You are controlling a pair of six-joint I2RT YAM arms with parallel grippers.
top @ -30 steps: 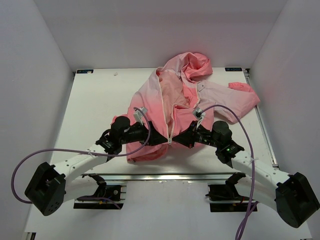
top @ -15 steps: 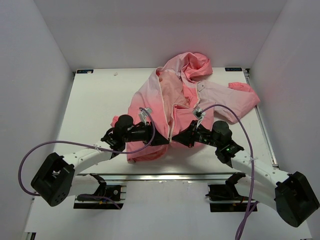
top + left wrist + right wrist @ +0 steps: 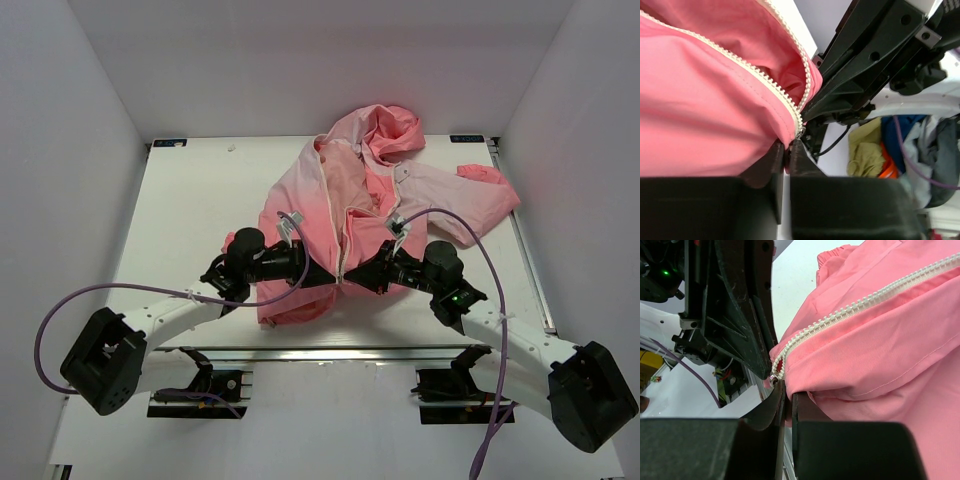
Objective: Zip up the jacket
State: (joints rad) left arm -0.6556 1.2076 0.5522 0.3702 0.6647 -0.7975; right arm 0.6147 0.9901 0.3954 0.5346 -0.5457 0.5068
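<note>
The pink jacket (image 3: 300, 215) lies open on the white table (image 3: 190, 200), hood at the far right. Its white zipper (image 3: 345, 245) runs down to the near hem. My left gripper (image 3: 334, 278) and right gripper (image 3: 351, 278) meet there, tip to tip. In the left wrist view the left gripper (image 3: 788, 150) is shut on the jacket (image 3: 700, 115) hem right below the end of the zipper teeth (image 3: 755, 70). The right wrist view shows the right gripper (image 3: 788, 397) shut on the jacket (image 3: 880, 340) hem beside a small metal zipper end (image 3: 773, 377).
White walls enclose the table on three sides. A metal rail (image 3: 330, 353) runs along the near edge between the arm bases. Purple cables (image 3: 60, 320) loop off both arms. A pile of cloth (image 3: 875, 150) shows beyond the table in the left wrist view.
My left gripper has moved right to the bottom of the zipper and closed on the hem. The right gripper has stayed shut on its side.
</note>
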